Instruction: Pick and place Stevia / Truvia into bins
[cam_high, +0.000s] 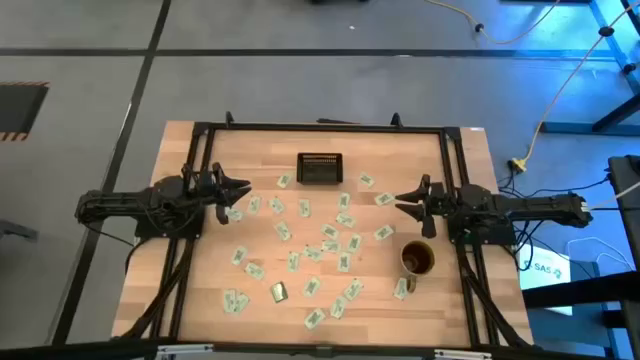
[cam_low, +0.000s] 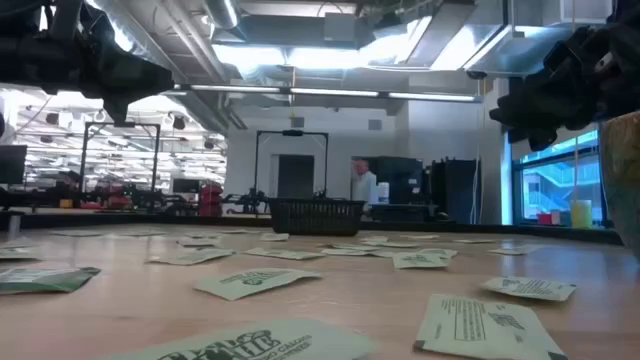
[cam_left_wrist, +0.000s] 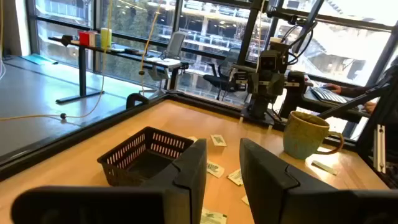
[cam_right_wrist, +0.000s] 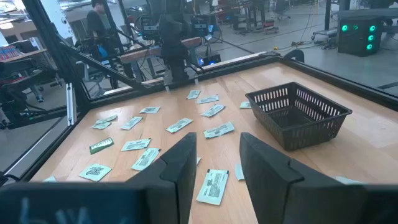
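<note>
Dozens of small flat rectangular paper sweetener packets (cam_high: 330, 232) — pale green and white, with dark printing on their faces — lie scattered across the middle and near part of the light wooden counter (cam_high: 200, 300). Most lie flat and singly, a few overlapping at their edges; one near the front looks darker and more yellowish than the others. The small black rectangular bin with low slatted sides (cam_high: 320, 168) stands at the far middle of the counter, with packets just beside it, and no packet shows inside it in the wrist views. A round brownish-gold mug (cam_high: 417, 259) stands upright toward the right, among the packets.

The left hand (cam_high: 238, 190) hangs above the counter's left side, fingers apart and holding nothing. The right hand (cam_high: 405, 200) hangs over the right side, just beyond the mug — its fingers also spread, empty.
</note>
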